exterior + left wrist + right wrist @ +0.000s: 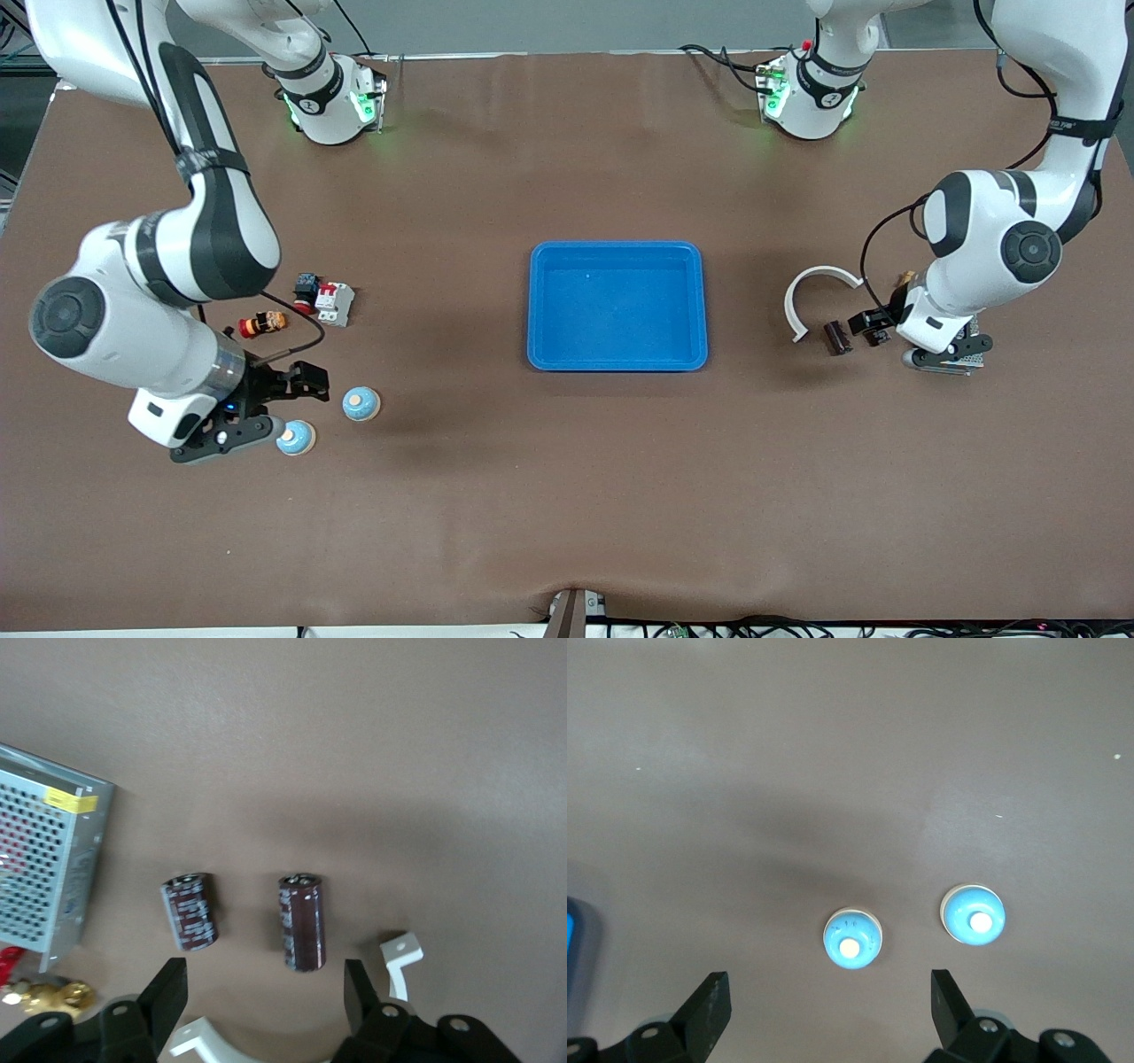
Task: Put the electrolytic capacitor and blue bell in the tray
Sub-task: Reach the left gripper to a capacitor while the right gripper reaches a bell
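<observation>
Capacitors [301, 921] number two only under left claw [266, 992], fingers spread.

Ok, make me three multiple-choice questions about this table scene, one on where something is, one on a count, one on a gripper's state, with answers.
1. What lies in the blue tray?
A. a capacitor
B. nothing
C. a bell

2. How many blue bells are on the table?
A. one
B. two
C. three

3. What state is the left gripper in?
A. open over two capacitors
B. shut on a capacitor
C. shut on a bell

Answers: 1 B, the tray floor shows bare. 2 B, two bells lie under the open right gripper. 3 A, its fingers stand apart, holding nothing.
</observation>
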Robot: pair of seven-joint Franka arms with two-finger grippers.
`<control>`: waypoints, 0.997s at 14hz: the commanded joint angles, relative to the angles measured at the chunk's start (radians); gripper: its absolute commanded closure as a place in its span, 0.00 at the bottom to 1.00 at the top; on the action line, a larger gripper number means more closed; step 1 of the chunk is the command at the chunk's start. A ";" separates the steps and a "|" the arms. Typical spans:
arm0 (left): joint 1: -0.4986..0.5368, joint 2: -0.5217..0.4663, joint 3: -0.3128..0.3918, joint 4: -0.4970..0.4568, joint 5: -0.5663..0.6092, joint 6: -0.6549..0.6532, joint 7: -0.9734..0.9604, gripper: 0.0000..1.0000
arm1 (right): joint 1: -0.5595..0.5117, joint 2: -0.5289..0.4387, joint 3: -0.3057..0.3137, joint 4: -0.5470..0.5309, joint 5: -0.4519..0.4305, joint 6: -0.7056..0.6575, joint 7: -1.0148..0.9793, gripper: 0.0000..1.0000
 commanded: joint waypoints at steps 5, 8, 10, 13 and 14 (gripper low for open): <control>-0.004 0.091 -0.005 -0.018 0.000 0.114 -0.033 0.26 | 0.020 0.106 -0.005 0.010 -0.020 0.078 -0.208 0.00; -0.007 0.111 -0.008 -0.023 0.000 0.131 -0.033 0.29 | 0.027 0.115 -0.005 -0.029 -0.032 0.127 -0.250 0.00; -0.006 0.124 -0.023 -0.023 0.000 0.140 -0.033 0.32 | 0.025 0.115 -0.005 -0.079 -0.031 0.184 -0.250 0.00; -0.006 0.137 -0.023 -0.023 0.000 0.144 -0.033 0.39 | 0.012 0.098 -0.002 -0.154 -0.020 0.224 -0.252 0.00; -0.006 0.139 -0.023 -0.022 0.002 0.144 -0.031 0.39 | 0.011 0.088 -0.002 -0.177 -0.019 0.225 -0.253 0.00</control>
